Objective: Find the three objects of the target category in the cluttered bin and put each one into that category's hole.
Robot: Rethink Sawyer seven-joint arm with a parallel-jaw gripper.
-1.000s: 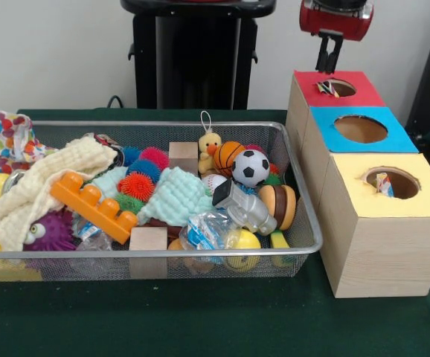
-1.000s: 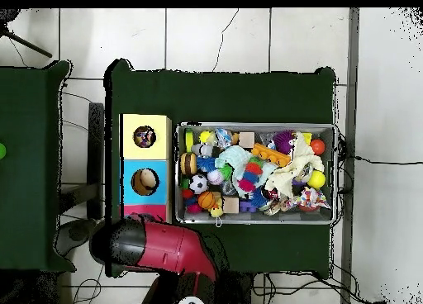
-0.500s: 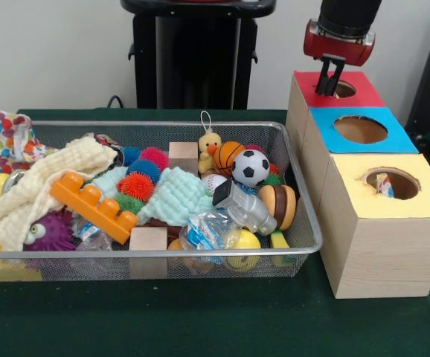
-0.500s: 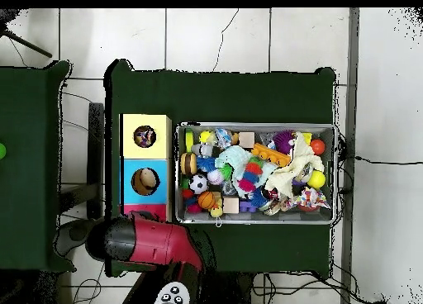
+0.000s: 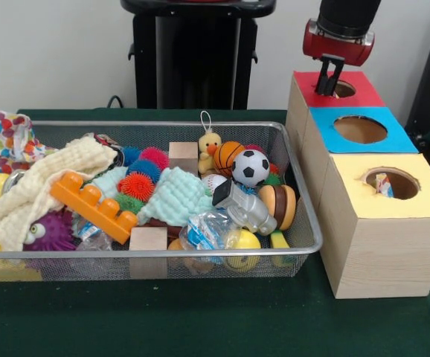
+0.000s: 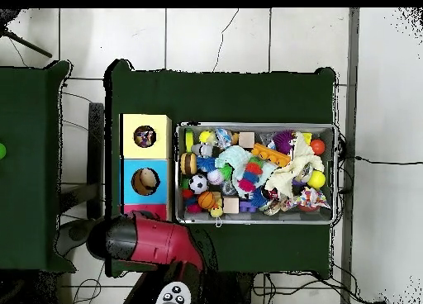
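Bin (image 5: 304,245) at frame left–centre on the green counter (image 5: 200,320), crammed with toys. One polka-dot piece (image 5: 10,141) drapes over its upper-left rim, long axis roughly vertical; another pokes from the yellow hole (image 5: 391,182) at right. End effector (image 5: 329,74) at upper right above the red-surrounded hole (image 5: 339,88), fingers pressed close, nothing held.

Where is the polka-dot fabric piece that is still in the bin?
In the front view, the polka-dot fabric piece lies at the far left corner of the bin, draped over its rim, beside the cream cloth.
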